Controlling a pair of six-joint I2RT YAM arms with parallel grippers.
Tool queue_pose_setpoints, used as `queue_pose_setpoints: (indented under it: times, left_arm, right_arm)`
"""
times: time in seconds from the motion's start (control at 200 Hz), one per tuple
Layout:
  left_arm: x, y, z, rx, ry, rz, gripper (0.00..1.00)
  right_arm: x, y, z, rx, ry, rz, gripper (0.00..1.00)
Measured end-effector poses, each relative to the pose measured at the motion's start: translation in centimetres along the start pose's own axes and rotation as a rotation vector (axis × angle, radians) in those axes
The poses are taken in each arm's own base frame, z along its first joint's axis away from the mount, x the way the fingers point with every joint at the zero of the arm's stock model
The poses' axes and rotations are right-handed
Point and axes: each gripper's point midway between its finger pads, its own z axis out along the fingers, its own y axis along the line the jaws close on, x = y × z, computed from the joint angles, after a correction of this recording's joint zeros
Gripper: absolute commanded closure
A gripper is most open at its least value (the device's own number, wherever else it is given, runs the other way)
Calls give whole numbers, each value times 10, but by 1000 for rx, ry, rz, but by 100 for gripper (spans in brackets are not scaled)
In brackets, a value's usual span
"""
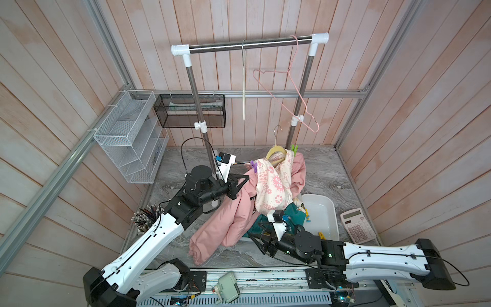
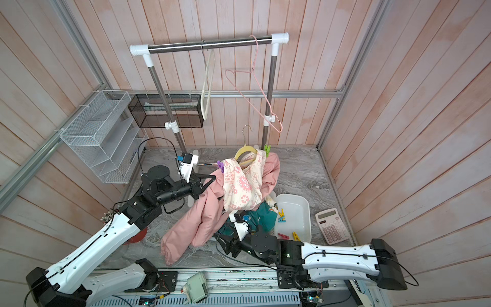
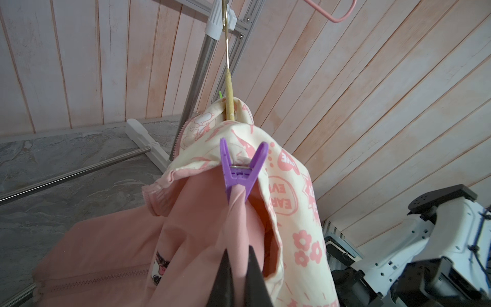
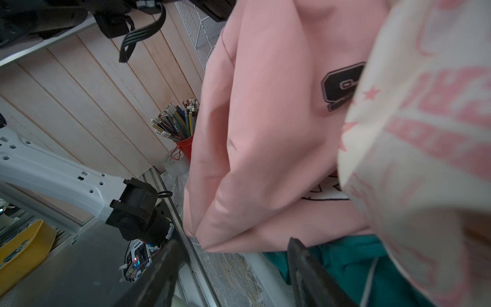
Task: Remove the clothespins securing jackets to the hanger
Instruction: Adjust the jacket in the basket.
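Note:
A pink jacket [image 1: 231, 212] with cream print lining [image 3: 289, 191] hangs from a yellow hanger [image 1: 276, 154] and slumps onto the table. A purple clothespin [image 3: 239, 175] [image 1: 253, 165] clamps its shoulder. A green clothespin [image 1: 294, 149] [image 2: 267, 149] stands at the hanger's other end. My left gripper [image 3: 238, 252] [image 1: 245, 178] is shut on a fold of pink fabric just below the purple clothespin. My right gripper [image 4: 231, 247] [image 1: 259, 239] hangs open at the front, beside the jacket's lower hem and a teal jacket [image 4: 345, 260] [image 1: 292, 215], with nothing between its fingers.
A white tray [image 1: 329, 210] at the right holds loose yellow, blue and red clothespins [image 2: 281, 215]. A pink calculator [image 1: 357, 226] lies beside it. The rack [image 1: 249, 43] carries a white hanger [image 1: 243, 87] and a pink one [image 1: 292, 79]. A pencil cup [image 1: 144, 216] stands at the left, with mesh baskets [image 1: 127, 133] on the wall.

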Motion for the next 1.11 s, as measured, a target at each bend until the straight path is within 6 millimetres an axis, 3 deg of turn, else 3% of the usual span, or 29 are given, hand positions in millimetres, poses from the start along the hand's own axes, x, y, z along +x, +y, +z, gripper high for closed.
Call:
queue_pose_setpoints:
  times: [0.255, 0.375, 0.53, 0.84, 0.95, 1.105]
  left_arm:
    - [2, -5, 4, -20, -4, 15, 100]
    - [2, -9, 11, -24, 2, 20, 100]
    - [7, -9, 21, -38, 15, 12, 100]
    - [8, -28, 32, -23, -13, -42, 100]
    - [11, -37, 34, -12, -15, -48, 100]
    - [8, -38, 34, -13, -28, -66, 100]
  right_arm:
    - [3, 18, 51, 18, -19, 122, 26]
    - [15, 17, 65, 34, 7, 145, 24]
    - [14, 17, 73, 45, 9, 203, 22]
    - [32, -43, 99, 170, 39, 417, 29]
    - [35, -43, 102, 163, 43, 436, 36]
    - [31, -40, 102, 139, 26, 458, 78]
